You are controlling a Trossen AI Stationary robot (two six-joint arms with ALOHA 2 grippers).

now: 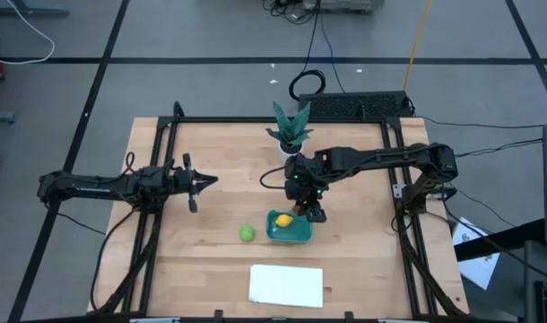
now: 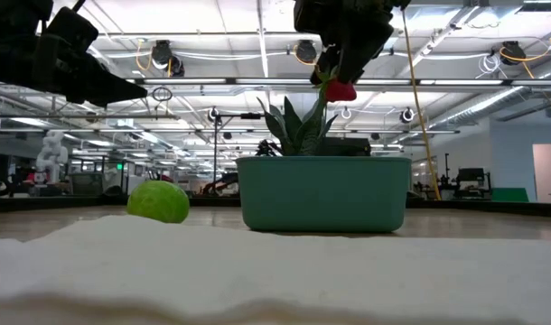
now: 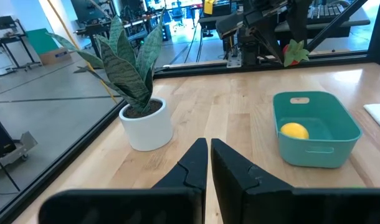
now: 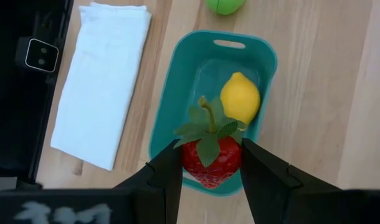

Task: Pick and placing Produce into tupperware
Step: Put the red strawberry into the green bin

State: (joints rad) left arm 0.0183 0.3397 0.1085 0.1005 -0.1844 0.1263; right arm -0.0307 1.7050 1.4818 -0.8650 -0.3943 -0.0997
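Red strawberry [image 4: 210, 163], green-leafed, above teal tupperware [image 4: 171, 106] holding yellow lemon [image 4: 240, 98].

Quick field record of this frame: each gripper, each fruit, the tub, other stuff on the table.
right gripper: shut on strawberry, held above the tub
left gripper: shut, empty, waiting on the table's left side
tub: teal, on table, holds the lemon
lemon: inside tub
lime: on table, left of tub, apart from it
potted plant: behind tub
white cloth: front of table

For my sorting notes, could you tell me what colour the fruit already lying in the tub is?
Yellow: the lemon in the teal tub, clearest in the right wrist view.
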